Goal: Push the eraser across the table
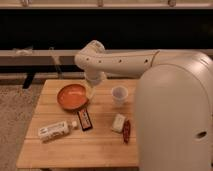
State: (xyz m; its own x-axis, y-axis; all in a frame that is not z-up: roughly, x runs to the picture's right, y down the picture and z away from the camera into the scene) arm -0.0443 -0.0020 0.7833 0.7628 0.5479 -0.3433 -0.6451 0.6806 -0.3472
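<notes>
Black with a reddish label, the eraser point(85, 120) lies left of centre on the desk point(100, 146), directly below my pincer point(91, 90) beside the orange bowl point(71, 96), long axis pointing up-frame toward it; pincer state I cannot tell.

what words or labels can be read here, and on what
None can be read.
Eraser: reddish-orange and white label, print too blurred.
White bottle: dark marks on its label, too blurred.
Gripper, over the table beside the orange bowl: no marking visible.
</notes>
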